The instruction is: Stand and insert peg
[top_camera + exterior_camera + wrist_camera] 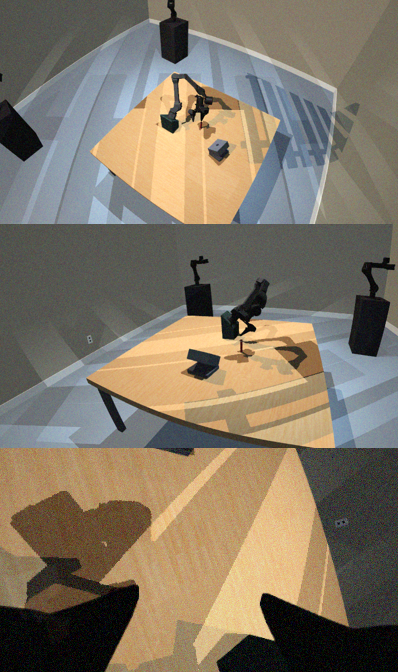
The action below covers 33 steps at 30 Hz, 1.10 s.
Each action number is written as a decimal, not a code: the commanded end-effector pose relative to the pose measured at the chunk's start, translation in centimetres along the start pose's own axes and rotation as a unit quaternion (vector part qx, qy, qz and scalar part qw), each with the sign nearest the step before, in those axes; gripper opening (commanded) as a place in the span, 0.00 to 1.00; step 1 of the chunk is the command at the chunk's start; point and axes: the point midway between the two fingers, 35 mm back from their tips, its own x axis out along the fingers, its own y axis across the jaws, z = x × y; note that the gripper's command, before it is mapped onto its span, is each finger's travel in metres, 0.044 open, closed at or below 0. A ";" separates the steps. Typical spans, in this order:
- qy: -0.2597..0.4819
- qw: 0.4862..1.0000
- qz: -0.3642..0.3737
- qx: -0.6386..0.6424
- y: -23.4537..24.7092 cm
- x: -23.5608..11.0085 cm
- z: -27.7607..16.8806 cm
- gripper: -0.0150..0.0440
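Your gripper (198, 118) hangs wide apart and empty above the thin, stiff red peg (200, 125), which looks tippy, so pinch it near its top.

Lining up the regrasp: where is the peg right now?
In the exterior view the peg stands upright on the table, just below the open gripper, between the arm's base and the sloped panel.

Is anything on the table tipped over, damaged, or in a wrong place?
Nothing stands out. The peg stands upright on the table, free of the open gripper above it. The sloped panel sits apart, its hole empty.
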 end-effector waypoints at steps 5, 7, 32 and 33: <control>0.107 0.993 0.049 0.006 0.7 0.3 -0.2 1.00; 0.128 0.990 0.065 0.010 0.9 0.3 -0.1 1.00; 0.242 0.940 0.232 0.054 2.7 -0.7 1.9 1.00; 0.243 0.940 0.232 0.054 2.8 -0.5 1.8 1.00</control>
